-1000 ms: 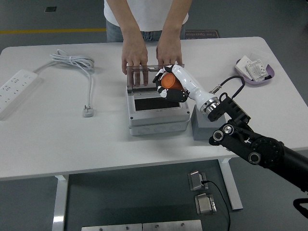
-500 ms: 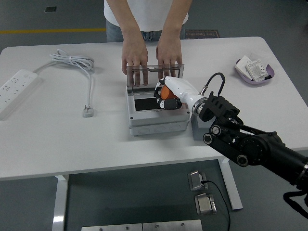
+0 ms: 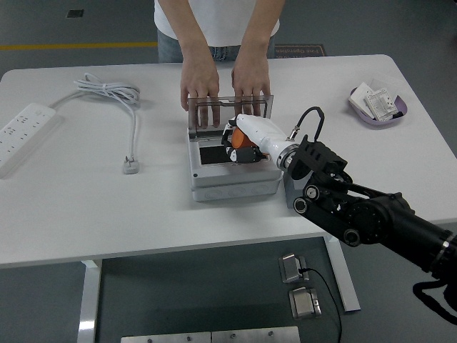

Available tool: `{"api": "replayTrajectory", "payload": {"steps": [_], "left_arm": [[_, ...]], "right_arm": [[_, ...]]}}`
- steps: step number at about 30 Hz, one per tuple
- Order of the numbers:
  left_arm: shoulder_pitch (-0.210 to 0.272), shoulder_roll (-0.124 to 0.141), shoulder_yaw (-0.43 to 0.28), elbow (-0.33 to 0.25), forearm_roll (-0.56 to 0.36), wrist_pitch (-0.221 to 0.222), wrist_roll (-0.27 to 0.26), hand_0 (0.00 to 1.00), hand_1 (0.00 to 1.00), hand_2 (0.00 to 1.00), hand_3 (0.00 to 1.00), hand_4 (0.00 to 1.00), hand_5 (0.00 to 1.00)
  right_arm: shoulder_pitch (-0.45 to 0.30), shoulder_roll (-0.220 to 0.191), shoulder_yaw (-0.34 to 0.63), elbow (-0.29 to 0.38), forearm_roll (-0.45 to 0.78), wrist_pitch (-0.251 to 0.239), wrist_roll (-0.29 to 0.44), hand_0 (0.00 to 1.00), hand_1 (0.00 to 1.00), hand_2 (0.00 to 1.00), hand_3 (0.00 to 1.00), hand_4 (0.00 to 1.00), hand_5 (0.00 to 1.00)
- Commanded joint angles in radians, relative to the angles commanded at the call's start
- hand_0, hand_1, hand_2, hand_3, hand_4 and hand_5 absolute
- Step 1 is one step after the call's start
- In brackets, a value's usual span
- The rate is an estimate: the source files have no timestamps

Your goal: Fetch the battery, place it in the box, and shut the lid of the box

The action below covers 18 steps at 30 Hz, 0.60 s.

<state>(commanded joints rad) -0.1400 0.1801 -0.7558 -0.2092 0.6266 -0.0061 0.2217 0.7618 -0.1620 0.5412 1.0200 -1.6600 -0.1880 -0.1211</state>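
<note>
A grey box [image 3: 232, 182] stands at the table's middle with its clear lid [image 3: 230, 111] raised upright at the back. A person's two hands [image 3: 199, 89] reach down behind the lid and hold it up. My right hand [image 3: 240, 145] reaches from the right, down into the box's dark opening, its white and black fingers curled around an orange battery [image 3: 245, 139]. The battery sits low inside the box, partly hidden by the fingers. My left arm is out of the picture.
A white power strip [image 3: 23, 133] with its coiled cable [image 3: 114, 93] and plug [image 3: 131, 166] lies at the left. A purple dish [image 3: 377, 107] with small packets sits at the far right. A grey block [image 3: 294, 191] stands beside the box's right side.
My right hand has moved left and down with the battery, from above the box's right edge into its opening. The person's hands keep holding the lid.
</note>
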Motion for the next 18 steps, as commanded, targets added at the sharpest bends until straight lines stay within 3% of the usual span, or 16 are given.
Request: {"api": "replayTrajectory", "payload": {"steps": [9, 10, 15, 16, 18], "left_arm": [[-0.001, 0.0, 0.012, 0.001, -0.01, -0.002, -0.004, 0.669, 0.723, 0.686, 0.629, 0.641, 0.198], [-0.001, 0.0, 0.013, 0.001, -0.01, -0.002, -0.004, 0.669, 0.723, 0.686, 0.629, 0.64, 0.198], [-0.001, 0.001, 0.014, 0.001, -0.011, -0.002, -0.005, 0.669, 0.723, 0.686, 0.629, 0.64, 0.198], [-0.002, 0.001, 0.015, 0.001, -0.012, -0.002, -0.006, 0.669, 0.723, 0.686, 0.629, 0.639, 0.197], [-0.002, 0.0, 0.015, 0.001, -0.013, -0.002, -0.006, 0.669, 0.723, 0.686, 0.629, 0.639, 0.197]], "right_arm": [[-0.001, 0.003, 0.008, -0.02, 0.015, 0.01, 0.047, 0.317, 0.364, 0.386, 0.429, 0.099, 0.002], [-0.001, 0.003, 0.009, -0.02, 0.013, 0.012, 0.051, 0.329, 0.41, 0.423, 0.486, 0.293, 0.195], [0.001, 0.002, 0.01, -0.021, 0.003, 0.016, 0.063, 0.329, 0.41, 0.423, 0.486, 0.293, 0.195], [0.001, 0.002, 0.009, -0.021, -0.001, 0.016, 0.064, 0.406, 0.544, 0.54, 0.598, 0.313, 0.253], [0.003, 0.001, 0.006, -0.02, -0.011, 0.017, 0.061, 0.406, 0.544, 0.54, 0.598, 0.313, 0.253]]}}
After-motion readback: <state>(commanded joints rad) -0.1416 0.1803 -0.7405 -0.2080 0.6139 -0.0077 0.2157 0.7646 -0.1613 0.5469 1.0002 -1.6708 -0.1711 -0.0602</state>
